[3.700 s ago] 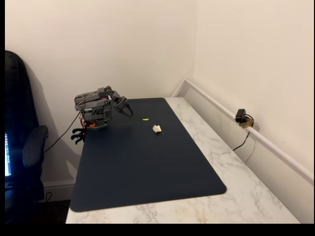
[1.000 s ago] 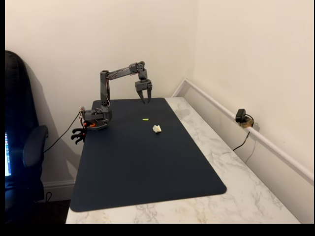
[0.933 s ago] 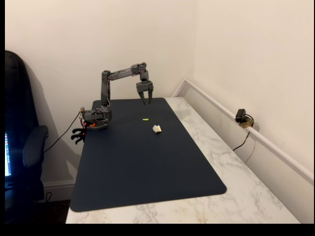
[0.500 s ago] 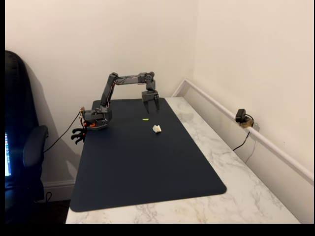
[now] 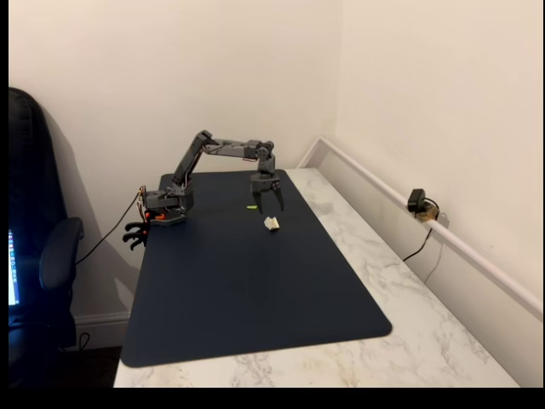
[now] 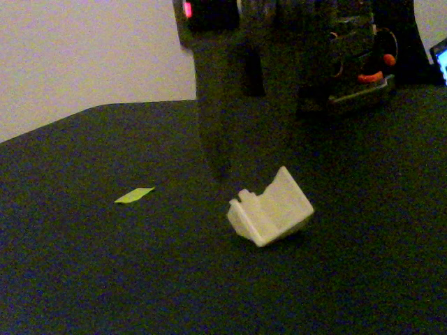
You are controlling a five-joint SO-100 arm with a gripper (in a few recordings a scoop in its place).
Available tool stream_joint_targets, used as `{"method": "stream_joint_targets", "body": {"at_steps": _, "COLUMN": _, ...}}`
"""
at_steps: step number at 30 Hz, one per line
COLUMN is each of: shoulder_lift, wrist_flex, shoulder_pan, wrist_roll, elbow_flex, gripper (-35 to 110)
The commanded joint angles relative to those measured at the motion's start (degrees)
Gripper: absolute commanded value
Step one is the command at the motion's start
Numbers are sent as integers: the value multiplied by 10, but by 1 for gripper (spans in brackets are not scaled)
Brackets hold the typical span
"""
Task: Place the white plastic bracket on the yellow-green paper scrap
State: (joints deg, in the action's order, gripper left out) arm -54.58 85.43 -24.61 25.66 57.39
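The arm reaches out over the dark mat (image 5: 247, 290), its gripper (image 5: 271, 203) pointing down with the fingers spread apart and nothing between them. It hangs just above the white bracket (image 5: 272, 223), which lies on the mat near the far right edge. The yellow-green paper scrap (image 6: 134, 195) lies flat on the mat, apart from the bracket. In the close fixed view the gripper is a blurred dark shape behind the bracket (image 6: 270, 209), seemingly not touching it.

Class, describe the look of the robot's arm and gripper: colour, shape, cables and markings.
The arm is dark grey and slender, with jointed segments. Its gripper has two dark pointed fingers. Orange accents mark the base, and a thin dark cable trails from it.
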Motion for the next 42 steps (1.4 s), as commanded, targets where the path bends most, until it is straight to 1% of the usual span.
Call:
{"method": "stream_joint_targets", "body": {"at_steps": 1, "shoulder_lift": -21, "wrist_flex": -2, "shoulder_pan": -4, "wrist_roll": 18, "elbow_flex": -9, "gripper": 32}}
{"method": "stream_joint_targets", "body": {"at_steps": 10, "shoulder_lift": 4, "wrist_flex": -23, "shoulder_pan": -2, "wrist_roll": 29, "elbow_flex": 3, "gripper": 33}}
{"method": "stream_joint_targets", "body": {"at_steps": 23, "shoulder_lift": 74, "wrist_flex": -10, "shoulder_pan": 12, "wrist_roll": 15, "elbow_flex": -66, "gripper": 31}}
{"method": "stream_joint_targets", "body": {"at_steps": 25, "shoulder_lift": 88, "wrist_flex": 4, "shoulder_pan": 13, "wrist_roll": 14, "elbow_flex": -91, "gripper": 26}}
{"method": "stream_joint_targets", "body": {"at_steps": 29, "shoulder_lift": 120, "wrist_flex": 41, "shoulder_pan": 17, "wrist_roll": 13, "elbow_flex": -156, "gripper": 6}}
{"method": "stream_joint_targets", "body": {"at_steps": 31, "shoulder_lift": 134, "wrist_flex": 58, "shoulder_pan": 18, "wrist_roll": 12, "elbow_flex": -183, "gripper": 0}}
{"method": "stream_joint_targets", "body": {"at_steps": 37, "shoulder_lift": 148, "wrist_flex": 83, "shoulder_pan": 22, "wrist_roll": 8, "elbow_flex": -214, "gripper": 0}}
{"method": "stream_joint_targets", "body": {"at_steps": 42, "shoulder_lift": 147, "wrist_flex": 146, "shoulder_pan": 29, "wrist_roll": 12, "elbow_flex": -321, "gripper": 0}}
